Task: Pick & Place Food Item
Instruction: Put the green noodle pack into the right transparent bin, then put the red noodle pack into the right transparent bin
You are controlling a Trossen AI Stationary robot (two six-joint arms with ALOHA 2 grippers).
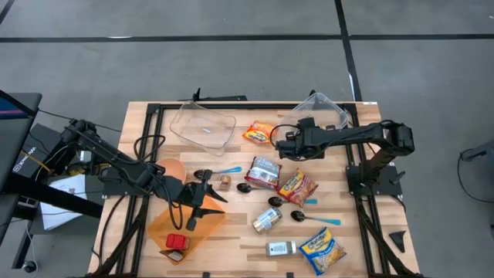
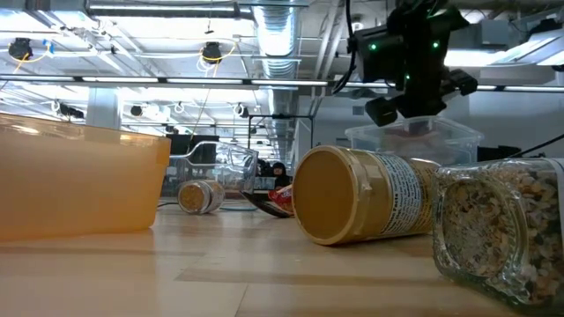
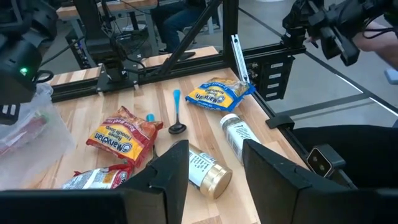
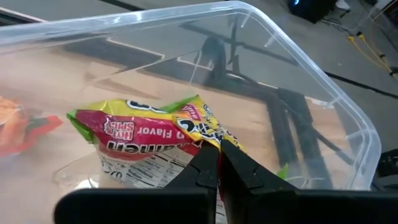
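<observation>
Nearest to your right wrist camera, the right hand (image 4: 216, 163) is pinching the ramen packet (image 4: 149, 140) by a bunched corner of its wrapper, fingers pressed tightly together on the crinkled film. You are holding it inside or just over the clear container (image 4: 298, 56) at the far right of the surface (image 1: 231, 232); whether the packet is resting on the container floor or hanging just above it, you cannot tell.

Expect the packet to be light, with a thin, slick, rustling wrapper around what is probably a brittle noodle block (squeeze the middle and it will likely crack). A corner or sealed edge is the sensible place to grip, as you are doing now; the flat faces are too slippery and wide for these fingers. Because it is dangling from one corner, it may swing or twist as you move.

Farther off, in the high view, the left hand (image 1: 202, 191) is hovering over the middle of the surface, beside the orange bowl (image 1: 171, 170), fingers partly spread and holding nothing. Ahead of it a can (image 3: 205, 173) is lying on its side, with more noodle packets (image 3: 121, 138) and a blue spoon (image 3: 176, 115) beyond (all untouched).
</observation>
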